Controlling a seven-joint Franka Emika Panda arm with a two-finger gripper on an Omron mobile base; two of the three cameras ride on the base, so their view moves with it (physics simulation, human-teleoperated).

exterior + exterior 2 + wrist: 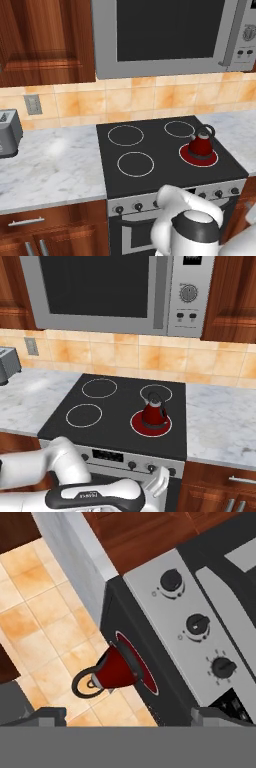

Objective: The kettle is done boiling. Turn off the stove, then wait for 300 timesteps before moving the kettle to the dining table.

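While its burner glows red, the kettle (201, 145) (squat, dark-handled) sits upright.

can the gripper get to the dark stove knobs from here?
Probably yes: the gripper, jaws open, faces the steel front panel's dark round knobs with nothing between. The squat red kettle sits above on the glowing burner.

small squat red kettle (201, 145), dark arched handle, dark lid knob, upright on stove (160, 167) front-right burner, ring beneath glowing red; at about 4 o'clock on cooktop in left base view. black glass cooktop, other three rings white-outlined, unlit. steel front panel with row of dark knobs (197, 624), oven below. in hand view, kettle (114, 669) appears tipped sideways from camera roll.
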